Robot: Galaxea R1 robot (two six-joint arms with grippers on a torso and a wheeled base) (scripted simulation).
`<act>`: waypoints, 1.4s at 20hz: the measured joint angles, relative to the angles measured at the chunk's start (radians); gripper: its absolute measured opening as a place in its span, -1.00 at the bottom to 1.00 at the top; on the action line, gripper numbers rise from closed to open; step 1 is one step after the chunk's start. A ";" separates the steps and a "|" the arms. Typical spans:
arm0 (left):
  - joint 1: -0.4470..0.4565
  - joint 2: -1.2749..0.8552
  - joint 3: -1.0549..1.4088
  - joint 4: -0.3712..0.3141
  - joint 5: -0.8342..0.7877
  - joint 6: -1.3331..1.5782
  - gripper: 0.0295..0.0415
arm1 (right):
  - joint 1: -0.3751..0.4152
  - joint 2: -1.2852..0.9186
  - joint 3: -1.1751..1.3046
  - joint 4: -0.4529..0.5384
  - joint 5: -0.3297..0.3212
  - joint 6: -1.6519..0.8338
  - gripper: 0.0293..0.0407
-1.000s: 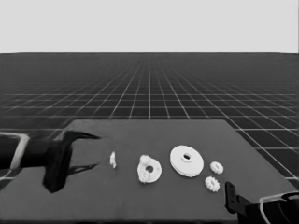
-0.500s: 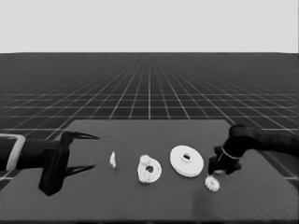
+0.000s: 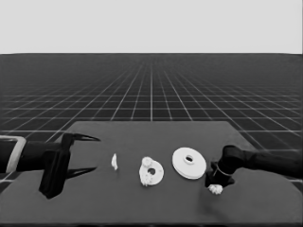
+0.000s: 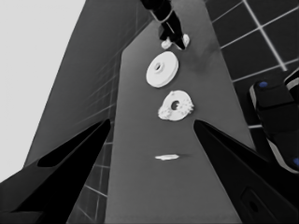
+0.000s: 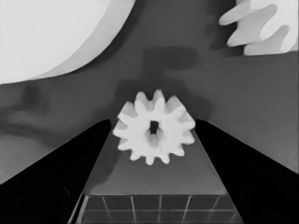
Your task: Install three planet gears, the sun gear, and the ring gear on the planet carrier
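Gear (image 5: 153,127) lies flat between the right gripper's (image 3: 217,182) parted fingers near the table's (image 3: 151,208) right front, just beside the larger round part (image 3: 189,162). The right wrist view shows its teeth and a second gear (image 5: 261,25), cut off by the frame; the head view hides that one, probably behind the gripper. The left gripper (image 3: 81,153) waits open at the table's left.

The right gripper (image 3: 217,182) is down over a small gear (image 3: 216,189) near the table's (image 3: 156,208) right end, beside the larger round part (image 3: 189,162). The smaller round part (image 3: 152,172), carrying gears, lies mid-table beside a thin white piece (image 3: 114,161). The left gripper (image 3: 87,153) waits, fingers spread, at the left end.
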 joint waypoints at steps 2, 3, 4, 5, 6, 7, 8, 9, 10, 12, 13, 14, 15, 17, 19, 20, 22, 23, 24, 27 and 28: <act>0.000 0.000 0.000 0.000 0.000 0.000 0.49 | -0.002 0.001 -0.002 -0.002 0.001 0.000 0.61; 0.000 0.000 0.000 0.000 0.000 0.000 0.49 | -0.002 0.001 -0.002 -0.002 0.002 -0.001 -0.01; 0.000 0.000 0.000 0.000 0.000 0.000 0.49 | -0.002 0.001 -0.003 -0.002 0.002 -0.001 -0.64; 0.000 0.000 0.000 0.000 0.000 0.000 0.49 | -0.002 0.001 -0.003 -0.002 0.002 -0.001 -0.67; 0.000 0.000 0.000 0.000 0.000 0.000 0.49 | -0.002 0.001 -0.003 -0.002 0.002 -0.001 -0.67; 0.000 0.000 0.000 0.000 0.000 0.000 0.49 | -0.002 0.001 -0.003 -0.002 0.002 -0.001 -0.67; 0.000 0.000 0.000 0.000 0.000 0.000 0.49 | -0.002 0.001 -0.003 -0.002 0.002 -0.001 -0.67; 0.000 0.000 0.000 0.000 0.000 0.000 0.49 | -0.002 0.001 -0.003 -0.002 0.002 -0.001 -0.67; 0.000 0.000 0.000 0.000 0.000 0.000 0.49 | -0.002 0.001 -0.003 -0.002 0.002 -0.001 -0.67; 0.000 0.000 0.000 0.000 0.000 0.000 0.49 | -0.002 0.001 -0.003 -0.002 0.002 -0.001 -0.67; 0.000 0.000 0.000 0.000 0.000 0.000 0.49 | 0.075 -0.035 0.073 0.067 -0.055 0.020 -0.66; 0.000 0.000 0.000 0.000 0.000 0.000 0.49 | 0.139 -0.052 0.108 0.116 -0.086 0.029 -0.67; 0.000 0.000 0.000 0.000 0.000 0.000 0.49 | 0.178 -0.059 0.123 0.148 -0.104 0.032 -0.67; 0.000 0.000 0.000 0.000 0.000 0.000 0.49 | 0.214 -0.064 0.132 0.180 -0.119 0.034 -0.67; 0.000 0.000 0.000 0.000 0.000 0.000 0.49 | 0.226 -0.065 0.134 0.191 -0.125 0.035 -0.67; 0.000 0.000 0.000 0.000 0.000 0.000 0.49 | 0.228 -0.065 0.134 0.193 -0.126 0.035 -0.67; 0.000 0.000 0.000 0.000 0.000 0.000 0.49 | 0.231 -0.066 0.135 0.196 -0.127 0.035 -0.67; 0.000 0.000 0.000 0.000 0.000 0.000 0.49 | 0.249 0.129 0.079 0.188 -0.188 0.285 -0.67; 0.000 0.000 0.000 0.000 0.000 0.000 0.49 | 0.260 0.379 -0.019 0.197 -0.208 0.377 -0.67; 0.000 0.000 0.000 0.000 0.000 0.000 0.49 | 0.267 0.658 -0.290 0.212 -0.196 0.331 -0.67; 0.000 0.000 0.000 0.000 0.000 0.000 0.49 | 0.267 0.685 -0.329 0.214 -0.193 0.317 -0.67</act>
